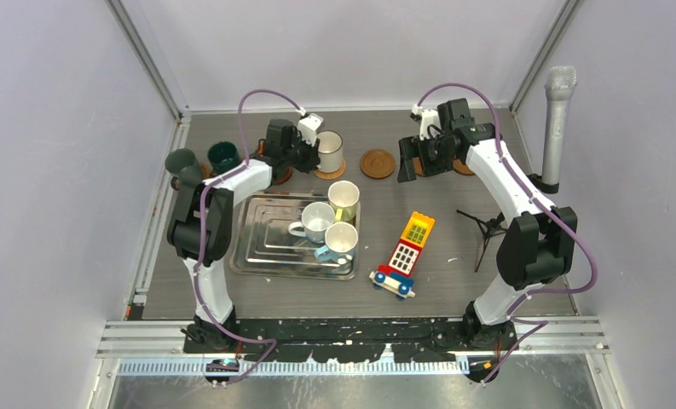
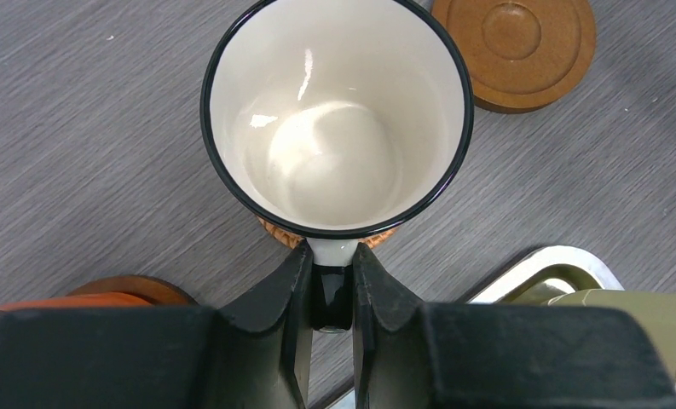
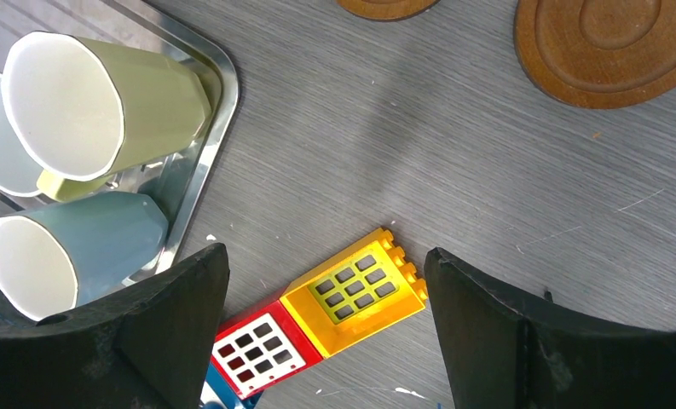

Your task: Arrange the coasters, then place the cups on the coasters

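On the worktop (image 1: pixel 453 281), the metal tray (image 1: pixel 262 256) holds three cups (image 1: pixel 317 221) that wait their turn. Behind it, a white mug with a black rim (image 2: pixel 338 128) stands over a coaster (image 2: pixel 276 232). I cannot tell if it rests flat. The left jaws are shut tight on the mug's handle (image 2: pixel 332 256). If they pull back crookedly, the mug may tip or slide off. The right jaws are wide open and hold nothing, near a bare coaster (image 3: pixel 611 47). They could bump it out of line.

No writing, brand or number is legible anywhere. The yellow and red toy blocks (image 3: pixel 355 290) beside the tray (image 3: pixel 223 85) show only grids of dark squares.
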